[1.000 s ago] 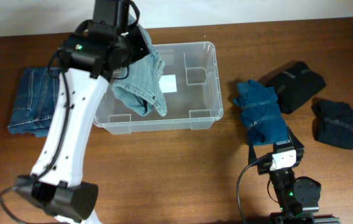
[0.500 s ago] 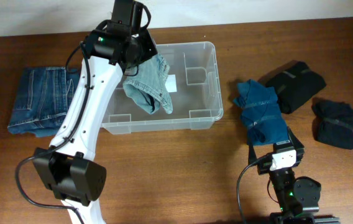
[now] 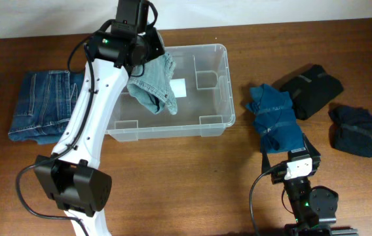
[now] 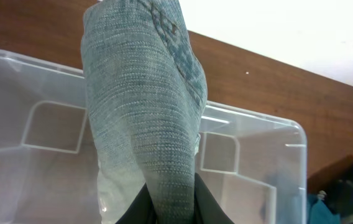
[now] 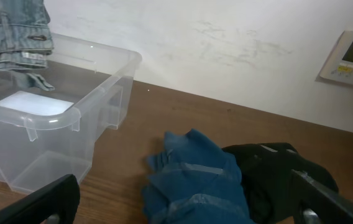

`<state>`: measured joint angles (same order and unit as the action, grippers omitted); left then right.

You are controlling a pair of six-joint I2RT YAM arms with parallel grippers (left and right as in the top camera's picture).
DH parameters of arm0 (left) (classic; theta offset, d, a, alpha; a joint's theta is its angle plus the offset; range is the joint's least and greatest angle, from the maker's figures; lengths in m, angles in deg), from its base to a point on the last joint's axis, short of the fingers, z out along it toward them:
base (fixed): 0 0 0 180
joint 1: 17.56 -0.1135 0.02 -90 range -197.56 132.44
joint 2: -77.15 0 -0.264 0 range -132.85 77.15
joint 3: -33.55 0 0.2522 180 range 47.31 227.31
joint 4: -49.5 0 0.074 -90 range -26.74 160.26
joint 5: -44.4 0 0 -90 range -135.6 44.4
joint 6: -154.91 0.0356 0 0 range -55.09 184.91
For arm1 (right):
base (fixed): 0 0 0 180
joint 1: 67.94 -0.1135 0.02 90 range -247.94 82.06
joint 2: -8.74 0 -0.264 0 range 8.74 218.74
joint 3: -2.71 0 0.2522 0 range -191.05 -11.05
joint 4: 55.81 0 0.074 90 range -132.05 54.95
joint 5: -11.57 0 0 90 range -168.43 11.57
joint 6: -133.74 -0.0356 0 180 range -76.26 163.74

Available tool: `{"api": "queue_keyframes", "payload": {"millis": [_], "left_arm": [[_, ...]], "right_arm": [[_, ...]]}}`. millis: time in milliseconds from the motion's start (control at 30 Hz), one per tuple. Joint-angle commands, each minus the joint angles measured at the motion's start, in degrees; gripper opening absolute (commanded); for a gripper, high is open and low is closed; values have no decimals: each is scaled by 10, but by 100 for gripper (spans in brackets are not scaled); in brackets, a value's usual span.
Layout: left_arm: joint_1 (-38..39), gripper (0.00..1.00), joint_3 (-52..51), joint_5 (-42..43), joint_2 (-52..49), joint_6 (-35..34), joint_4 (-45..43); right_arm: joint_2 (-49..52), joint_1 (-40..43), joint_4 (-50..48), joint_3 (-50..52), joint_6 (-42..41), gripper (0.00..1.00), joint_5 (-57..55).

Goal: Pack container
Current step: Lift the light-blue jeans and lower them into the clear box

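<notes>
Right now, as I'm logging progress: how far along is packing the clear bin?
Done: nothing lies in the large clear plastic container yet; only its white label shows. In hand: the left gripper, shut on a light-blue denim garment, holds it over the container. Left: the folded dark-blue jeans, teal garment, black garment and navy garment lie outside; the right gripper sits open.

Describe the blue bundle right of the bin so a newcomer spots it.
Start at the clear container mid-table. Three folded garments lie right of it; the teal-blue bundle is nearest it, unlike the black garment and dark navy garment.
</notes>
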<state>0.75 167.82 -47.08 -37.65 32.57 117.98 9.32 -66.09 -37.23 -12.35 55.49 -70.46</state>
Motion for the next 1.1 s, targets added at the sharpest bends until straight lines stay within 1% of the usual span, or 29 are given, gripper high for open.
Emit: {"api": "queue_keyframes", "payload": {"millis": [0, 200, 400, 600, 933, 1067], "left_arm": [[2, 1, 4, 21, 4, 12, -9], [2, 1, 3, 9, -9, 52, -7], [2, 1, 3, 7, -44, 53, 3], [2, 1, 3, -5, -68, 55, 31], [2, 1, 3, -146, -71, 57, 109], [2, 1, 3, -172, -71, 99, 120]], "right_arm": [[-4, 4, 1, 5, -7, 98, -5], [-4, 4, 1, 5, -7, 98, -5], [-4, 4, 1, 5, -7, 98, -5], [-4, 4, 1, 5, -7, 98, -5], [-4, 4, 1, 5, -7, 98, -5], [-4, 4, 1, 5, -7, 98, -5]]}}
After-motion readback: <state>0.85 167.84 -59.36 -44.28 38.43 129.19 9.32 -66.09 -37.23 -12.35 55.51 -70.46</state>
